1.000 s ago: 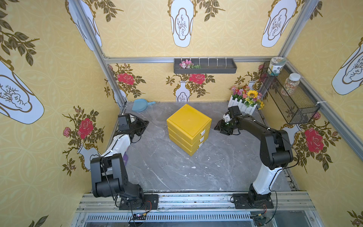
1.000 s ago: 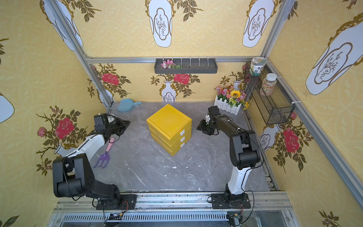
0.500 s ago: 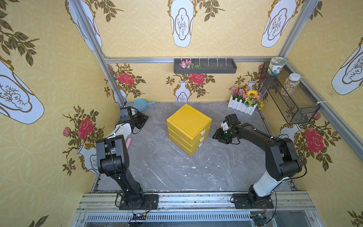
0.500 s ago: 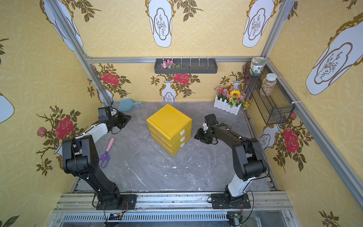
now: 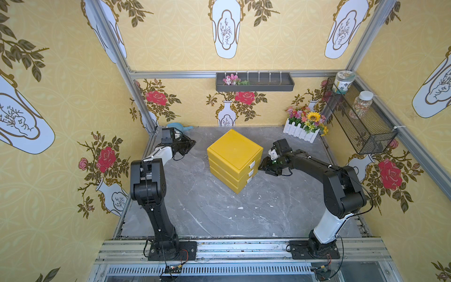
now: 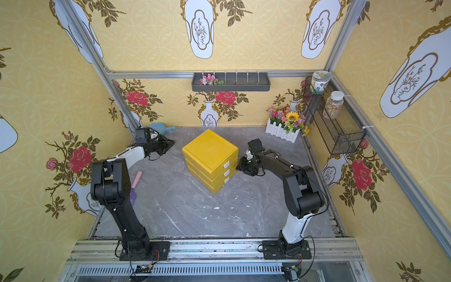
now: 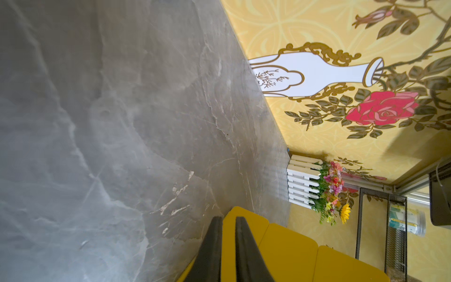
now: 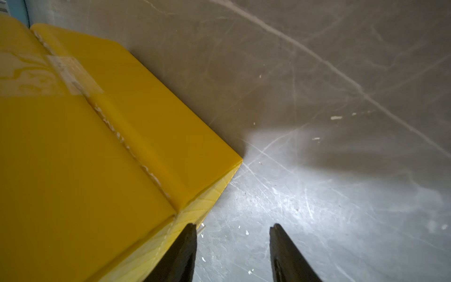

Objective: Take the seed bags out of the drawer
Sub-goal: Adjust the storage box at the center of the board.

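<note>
Both top views look steeply down from above the front rail (image 5: pixel 231 246), the whole grey table (image 5: pixel 219 214) in frame, the yellow drawer unit (image 5: pixel 234 149) near centre; the left wrist camera, rolled sideways, looks low across the table toward the back wall (image 7: pixel 317 146); the right wrist camera sits close over the drawer unit's corner; all four views share that unit.

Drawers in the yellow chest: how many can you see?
3, stacked in the yellow chest: top drawer, middle drawer, bottom drawer, all facing the right gripper. All look shut; contents hidden.
</note>
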